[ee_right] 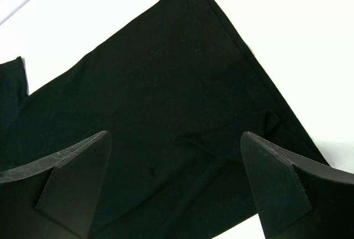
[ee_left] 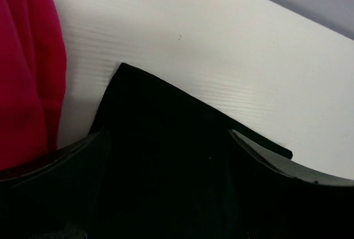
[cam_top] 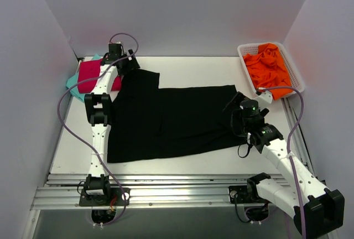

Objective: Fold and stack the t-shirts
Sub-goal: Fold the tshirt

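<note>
Both pairs of jaws stand wide open — the black t-shirt lies flat beneath each, ungripped.

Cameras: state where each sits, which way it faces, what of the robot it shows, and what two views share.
Top external: above and behind the bases, looking down over the table; shows both arms, left tool and right tool.
Left wrist: on the left wrist, looking down at a corner of the black t-shirt beside the pink t-shirt; its open fingers show.
Right wrist: on the right wrist, looking down at the black t-shirt's edge; its open fingers show.
Shared: all see the black t-shirt; top and left wrist, the pink one.
</note>
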`<state>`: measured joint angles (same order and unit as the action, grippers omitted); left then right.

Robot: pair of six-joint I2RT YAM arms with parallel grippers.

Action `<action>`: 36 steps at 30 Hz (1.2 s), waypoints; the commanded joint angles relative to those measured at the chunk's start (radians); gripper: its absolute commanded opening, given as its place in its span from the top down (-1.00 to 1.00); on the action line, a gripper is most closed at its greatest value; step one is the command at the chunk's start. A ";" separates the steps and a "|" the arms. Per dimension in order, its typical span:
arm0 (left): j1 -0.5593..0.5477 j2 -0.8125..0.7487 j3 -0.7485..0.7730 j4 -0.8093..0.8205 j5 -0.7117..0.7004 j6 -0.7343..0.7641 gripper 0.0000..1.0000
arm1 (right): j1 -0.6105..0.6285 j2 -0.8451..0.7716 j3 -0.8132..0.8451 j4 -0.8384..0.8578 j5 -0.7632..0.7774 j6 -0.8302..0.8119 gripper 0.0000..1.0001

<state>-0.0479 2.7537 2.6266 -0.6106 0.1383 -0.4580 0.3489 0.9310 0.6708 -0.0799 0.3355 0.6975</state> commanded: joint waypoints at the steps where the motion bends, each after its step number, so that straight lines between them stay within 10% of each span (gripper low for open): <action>1: 0.008 -0.037 -0.022 0.032 0.000 0.034 -0.88 | 0.007 -0.030 -0.010 -0.023 0.010 -0.013 -0.97; 6: 0.006 -0.114 -0.116 0.134 0.000 0.030 -0.88 | 0.007 -0.032 -0.020 -0.014 0.022 -0.016 -0.97; 11: 0.010 0.030 0.165 -0.037 -0.042 0.048 -0.88 | 0.007 0.008 -0.022 0.023 0.002 -0.016 -0.97; 17: 0.006 -0.166 -0.171 0.236 -0.071 0.050 -0.88 | 0.005 0.054 -0.024 0.051 0.005 -0.027 -0.97; 22: 0.006 0.036 0.220 -0.041 -0.091 0.065 -0.88 | 0.002 0.075 -0.027 0.071 -0.009 -0.033 -0.97; 36: -0.003 0.093 0.144 -0.034 -0.101 0.045 -0.88 | -0.013 0.065 -0.043 0.104 -0.064 -0.043 -0.98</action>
<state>-0.0460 2.8548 2.7811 -0.6094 0.0528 -0.4065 0.3458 1.0168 0.6285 0.0044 0.2848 0.6750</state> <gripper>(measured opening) 0.938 0.991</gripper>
